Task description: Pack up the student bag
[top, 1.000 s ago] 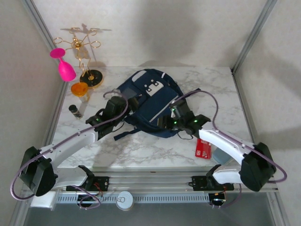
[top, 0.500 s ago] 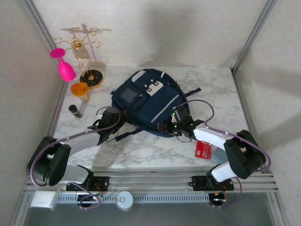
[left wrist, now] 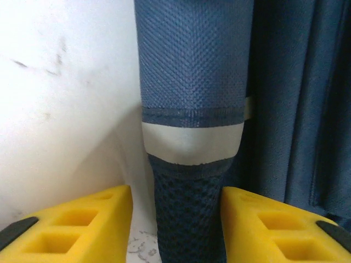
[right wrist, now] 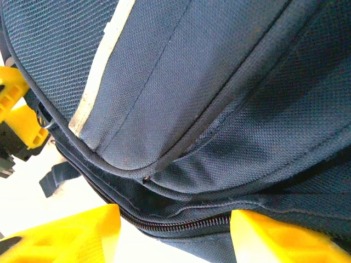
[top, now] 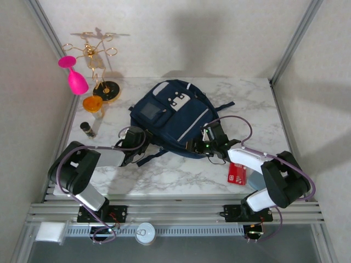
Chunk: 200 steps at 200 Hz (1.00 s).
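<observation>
A white marble table [top: 164,175] carries, at its far left corner, a gold wire stand [top: 97,55] on a round base, with a pink goblet [top: 74,74] tilted just beside it on the left. Nearer along the left edge stand an orange cup [top: 92,103] and then a small dark cylinder [top: 88,129]. A red packet [top: 237,173] lies at the near right edge, while a round white cap [top: 145,233] and a white block [top: 48,232] sit on the metal rails below the table's front edge.
</observation>
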{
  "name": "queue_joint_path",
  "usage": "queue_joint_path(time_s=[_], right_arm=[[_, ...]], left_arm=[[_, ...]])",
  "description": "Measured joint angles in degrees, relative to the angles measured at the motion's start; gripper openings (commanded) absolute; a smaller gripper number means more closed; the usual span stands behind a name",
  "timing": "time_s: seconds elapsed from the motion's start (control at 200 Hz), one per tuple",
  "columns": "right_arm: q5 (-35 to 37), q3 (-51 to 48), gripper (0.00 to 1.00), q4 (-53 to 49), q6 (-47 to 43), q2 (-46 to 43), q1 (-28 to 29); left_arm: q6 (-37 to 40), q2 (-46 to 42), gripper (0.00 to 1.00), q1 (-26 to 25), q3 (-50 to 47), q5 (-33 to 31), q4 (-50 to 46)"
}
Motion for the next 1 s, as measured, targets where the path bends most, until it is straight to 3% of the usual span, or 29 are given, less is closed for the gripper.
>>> queue_joint_path(time_s=[0.16,0.315,0.506,0.821,1.001], right_arm=[[1.36,0.04,0.6,-0.81,-1.66,-0.68,-0.09],[4.96,2.54,0.69,-6.05,-3.74,-2.47,-0.2],[13.57,10.32,0.73,-16.83,-4.68,-5.49,2.16],[28.81,26.67,0.6,-32.85,3.15,-2.08,23.67],[33.38,28.3,0.53,-33.94,8.15,4.68,27.41]], left_arm=[[-2.25,2.34,0.14,-0.55,0.76,0.83,3.63],[-4.5,2.27,0.0,-1.53,0.92,1.42,5.46],[-6.36,-2.03,0.0,-3.93,0.92,-0.22,4.83],[-8.85,-5.99,0.0,-8.94,1.64,-2.95,2.29],[-10.45,-6.1,0.0,-10.34,1.66,-3.63,1.95]])
